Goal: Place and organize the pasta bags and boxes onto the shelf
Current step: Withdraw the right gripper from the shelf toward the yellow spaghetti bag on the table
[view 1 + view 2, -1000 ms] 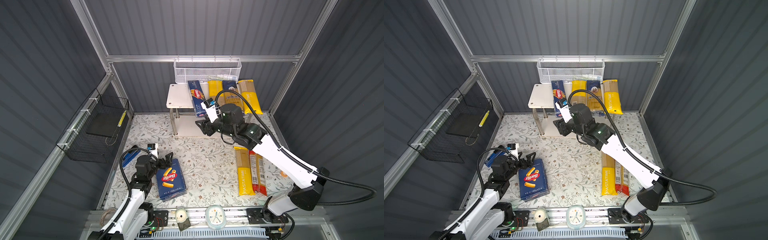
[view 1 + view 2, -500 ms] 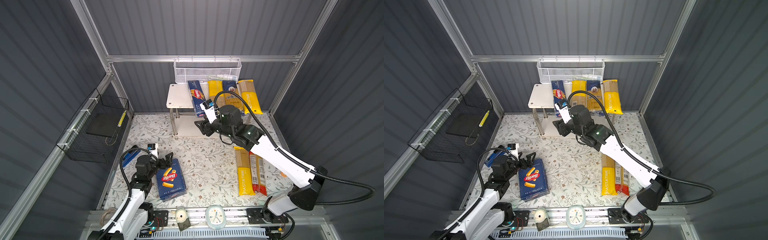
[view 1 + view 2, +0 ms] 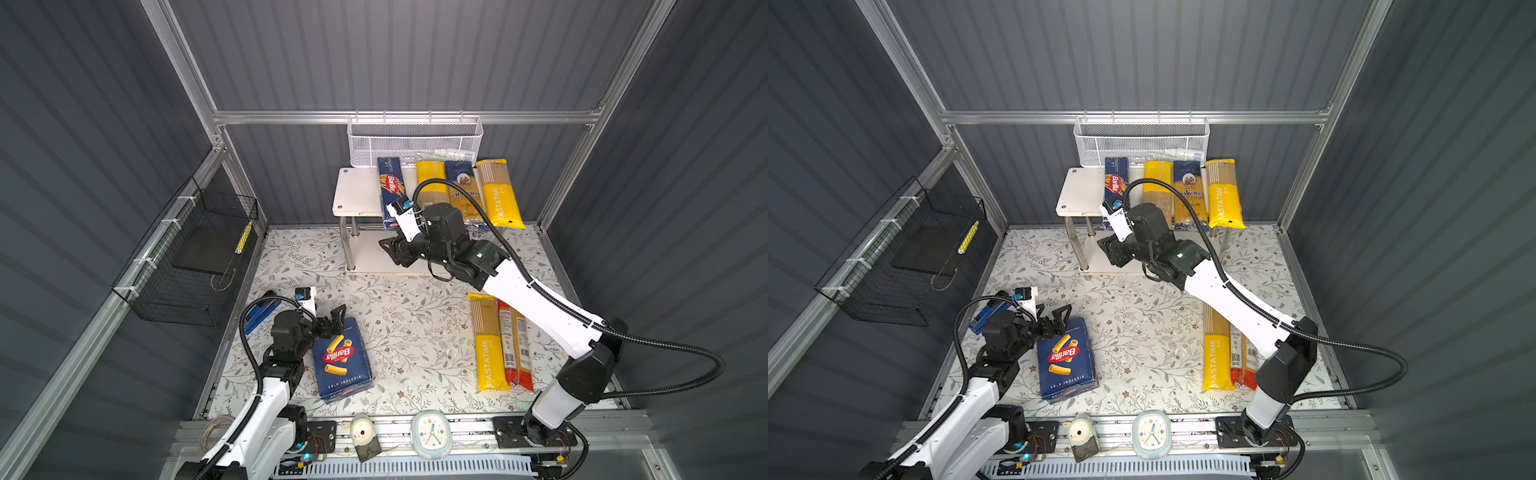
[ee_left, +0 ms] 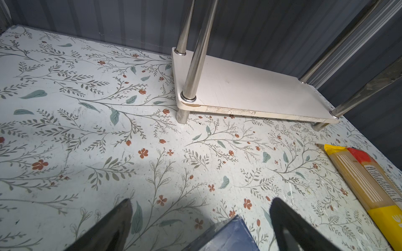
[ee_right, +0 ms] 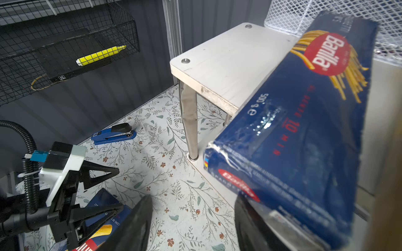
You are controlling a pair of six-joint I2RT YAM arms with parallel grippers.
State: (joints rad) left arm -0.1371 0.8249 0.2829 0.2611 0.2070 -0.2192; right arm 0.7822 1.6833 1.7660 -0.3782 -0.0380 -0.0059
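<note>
The white shelf [image 3: 357, 191] [image 3: 1079, 191] carries the narrow Barilla spaghetti box [image 3: 390, 191] [image 5: 304, 121], a plain yellow bag [image 3: 432, 183], a dark blue ankara bag [image 3: 461, 183] and a PASTATIME bag [image 3: 498, 195]. The spaghetti box overhangs the front edge. My right gripper [image 3: 392, 249] [image 5: 191, 217] is open just under that overhang, with the box beside one finger [image 5: 250, 226], not between the jaws. My left gripper [image 3: 336, 316] [image 4: 200, 206] is open over the far corner of the rigatoni box [image 3: 343, 359] [image 4: 228, 236]. A second PASTATIME bag [image 3: 488, 345] and a red bag [image 3: 515, 345] lie on the floor.
A white mesh basket [image 3: 415, 141] hangs behind the shelf. A black wire basket [image 3: 195, 257] with a yellow marker [image 5: 101, 55] is on the left wall. A blue stapler [image 3: 259, 311] lies by the left arm. The lower shelf board [image 4: 250, 91] is bare.
My right gripper has shifted a little to the left under the front end of the spaghetti box. The spaghetti box has been pushed back a little and straightened. The left arm and the other packages have not moved.
</note>
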